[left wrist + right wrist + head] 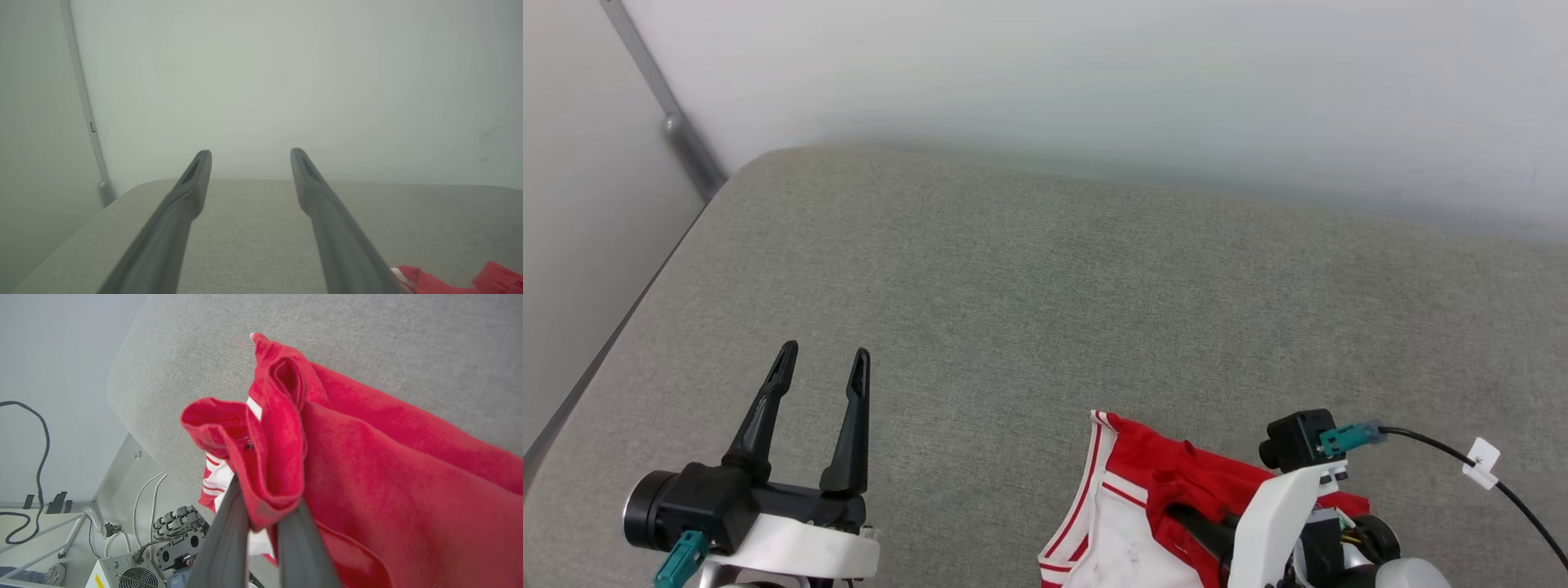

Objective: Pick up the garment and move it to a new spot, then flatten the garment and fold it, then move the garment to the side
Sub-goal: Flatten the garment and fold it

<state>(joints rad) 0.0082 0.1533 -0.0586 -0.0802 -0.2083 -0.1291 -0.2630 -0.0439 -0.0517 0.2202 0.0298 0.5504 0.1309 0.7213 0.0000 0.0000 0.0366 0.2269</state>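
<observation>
Worktop (1045,286): grey woven covering with a rounded far-left corner, set against a pale wall (1094,73). A metal post (678,131) runs down the corner at the left.

Left pincer (824,353): released. Its two dark fingers stand well apart with nothing between them, over bare covering at the near left. In the left wrist view this pincer (250,153) points toward the wall, and a scrap of red cloth shows at the lower right.

Right pincer (1188,523): clenched on the garment (1143,465). In the right wrist view the pincer (265,510) has both fingers pressed close on a rolled fold of red fabric, with the fingertips buried in the cloth.

Garment: bunched at the near right of the worktop, well apart from the left pincer. Red body fabric lies uppermost. A white panel edged with red-and-white stripes faces left and runs out of the bottom of the head view. In the right wrist view the red cloth (367,465) spreads across the grey covering, and a striped white part shows below the gripped fold. The gripped fold is raised clear of the covering.

Other: a black cable (1437,445) with a white tag leads away from the right wrist. A grey box with a fan grille (135,575) sits below the worktop edge.
</observation>
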